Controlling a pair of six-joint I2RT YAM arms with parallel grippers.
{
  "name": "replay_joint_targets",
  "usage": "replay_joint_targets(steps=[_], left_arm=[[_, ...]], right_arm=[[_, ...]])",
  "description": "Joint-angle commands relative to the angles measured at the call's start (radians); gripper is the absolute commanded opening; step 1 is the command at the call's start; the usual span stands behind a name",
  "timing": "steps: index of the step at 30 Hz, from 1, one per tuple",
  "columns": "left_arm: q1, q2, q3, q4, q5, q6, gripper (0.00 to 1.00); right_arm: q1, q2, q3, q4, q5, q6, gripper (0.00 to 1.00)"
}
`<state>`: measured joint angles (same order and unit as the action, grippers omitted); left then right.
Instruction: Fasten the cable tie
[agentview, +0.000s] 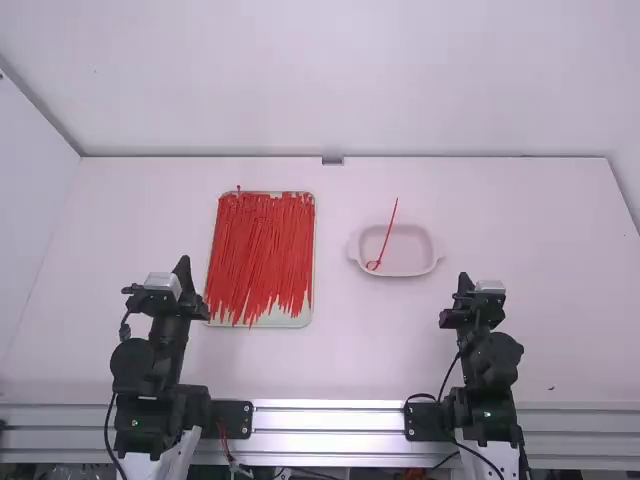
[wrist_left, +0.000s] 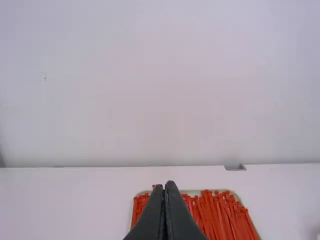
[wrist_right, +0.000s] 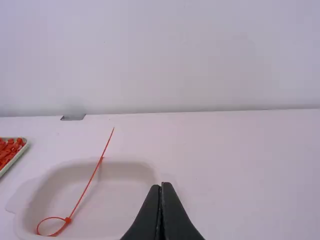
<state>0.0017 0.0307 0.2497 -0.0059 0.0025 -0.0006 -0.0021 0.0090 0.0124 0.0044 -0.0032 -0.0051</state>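
Looped tie (wrist_right: 67, 220) sits in dish (agentview: 432, 262), left tool (wrist_left: 164, 186) and right tool (wrist_right: 161, 186) clenched empty near their bases; next likely means pulling another from tray (agentview: 313, 300).

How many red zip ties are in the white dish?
1. A looped cable tie lies in the white dish, its loop inside at the near side and its tail sticking out over the far rim. The other ties are piled on the tray to its left.
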Motion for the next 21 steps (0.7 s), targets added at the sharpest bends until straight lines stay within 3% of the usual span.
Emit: replay_joint_targets(steps=[1, 21], left_arm=[[-0.002, -0.031, -0.030, 0.006, -0.002, 0.001, 0.00], [-0.002, -0.031, -0.250, 0.006, -0.002, 0.001, 0.00]], right_arm=[[0.002, -0.009, -0.012, -0.004, 0.003, 0.005, 0.00], [0.002, -0.009, -0.012, -0.004, 0.003, 0.005, 0.00]])
